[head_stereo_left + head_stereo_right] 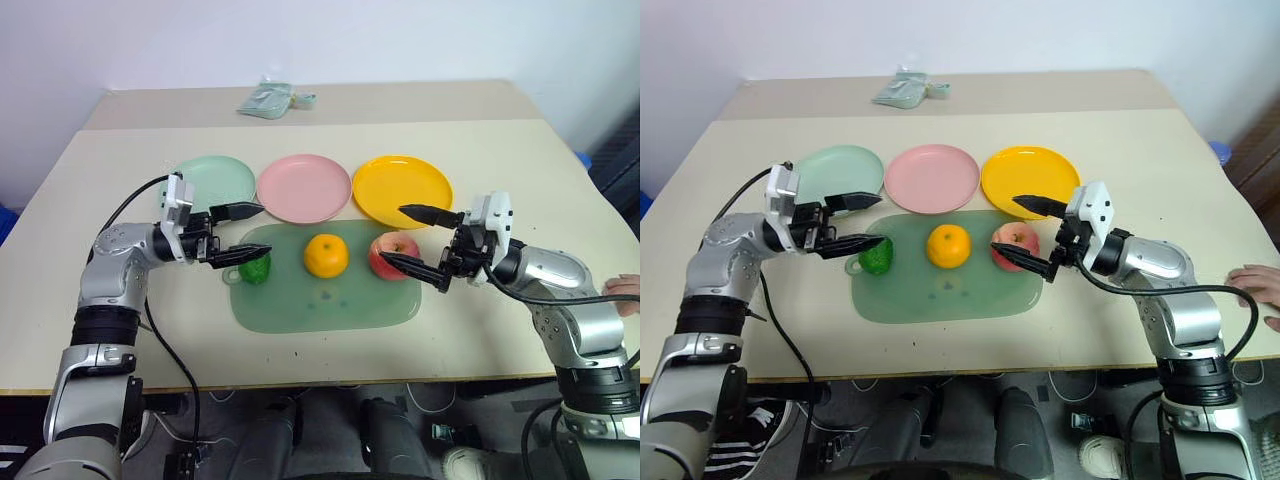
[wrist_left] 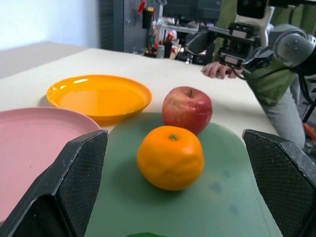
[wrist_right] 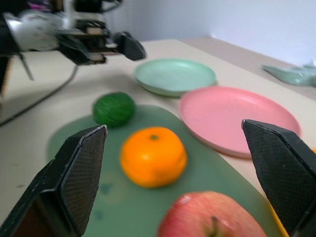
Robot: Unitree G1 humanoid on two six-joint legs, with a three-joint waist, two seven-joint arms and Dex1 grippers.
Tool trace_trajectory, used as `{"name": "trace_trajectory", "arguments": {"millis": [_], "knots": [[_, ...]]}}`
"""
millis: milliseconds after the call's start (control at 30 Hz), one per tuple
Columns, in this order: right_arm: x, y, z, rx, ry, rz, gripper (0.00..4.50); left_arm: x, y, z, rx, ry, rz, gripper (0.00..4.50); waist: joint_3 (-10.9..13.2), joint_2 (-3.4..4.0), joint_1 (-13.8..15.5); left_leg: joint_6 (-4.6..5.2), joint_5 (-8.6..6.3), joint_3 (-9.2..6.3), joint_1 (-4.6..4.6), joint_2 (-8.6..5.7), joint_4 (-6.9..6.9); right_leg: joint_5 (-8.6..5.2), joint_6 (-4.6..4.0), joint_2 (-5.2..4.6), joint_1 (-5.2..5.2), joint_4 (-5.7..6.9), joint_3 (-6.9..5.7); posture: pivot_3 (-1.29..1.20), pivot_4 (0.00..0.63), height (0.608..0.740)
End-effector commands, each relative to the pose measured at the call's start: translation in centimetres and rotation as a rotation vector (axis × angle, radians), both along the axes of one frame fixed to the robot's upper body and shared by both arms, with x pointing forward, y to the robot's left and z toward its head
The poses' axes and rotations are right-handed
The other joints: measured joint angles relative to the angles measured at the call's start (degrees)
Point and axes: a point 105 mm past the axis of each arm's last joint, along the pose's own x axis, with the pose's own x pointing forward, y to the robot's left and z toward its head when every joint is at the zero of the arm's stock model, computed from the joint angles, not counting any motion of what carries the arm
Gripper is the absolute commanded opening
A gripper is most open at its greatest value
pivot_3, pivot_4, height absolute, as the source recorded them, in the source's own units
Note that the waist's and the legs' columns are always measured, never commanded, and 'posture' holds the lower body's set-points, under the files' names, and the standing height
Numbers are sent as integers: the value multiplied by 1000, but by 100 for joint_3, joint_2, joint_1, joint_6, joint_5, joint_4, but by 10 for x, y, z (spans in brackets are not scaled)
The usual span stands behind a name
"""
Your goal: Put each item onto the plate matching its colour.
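On a pale green mat (image 1: 325,300) lie a dark green item (image 1: 255,268), an orange (image 1: 326,255) and a red apple (image 1: 393,255), in a row from left to right. Behind the mat stand a mint plate (image 1: 213,180), a pink plate (image 1: 304,187) and a yellow plate (image 1: 402,190), all bare. My left gripper (image 1: 262,232) is open, pointing right, just left of and above the green item. Open too, my right gripper (image 1: 392,234) points left from beside the apple, its fingers spread wide and touching nothing.
A pale green packet (image 1: 265,98) lies at the table's far edge. A person's hand (image 1: 625,293) rests on the table at the right edge, behind my right arm. Bare tabletop lies on both sides of the mat and in front of it.
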Motion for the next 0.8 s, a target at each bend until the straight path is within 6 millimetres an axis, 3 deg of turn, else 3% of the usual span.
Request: {"name": "trace_trajectory", "arguments": {"millis": [33, 233, 800], "knots": [[-10, -4, 13, 3, -43, 17, 4481, -2, 3, 12, -22, -42, -6, 4500, 0, 0, 5, 0, 0, 0, 0, 0, 0, 0, 0, 0, 0, 0, 0, 0, 150, 740], [-9, -3, 18, 17, -44, 11, 4481, 0, -8, 12, -24, -51, -21, 4500, 0, 0, 7, 0, 0, 1, 0, 0, 1, -7, -12, -1, 0, 0, 0, 0, 150, 740], [13, 4, 15, 15, -54, 35, 4481, -10, 0, 26, 26, -92, 30, 4500, 0, 0, -10, 0, 0, 1, -1, 2, -1, -6, -11, 0, -4, 1, 0, 0, 150, 740]]}}
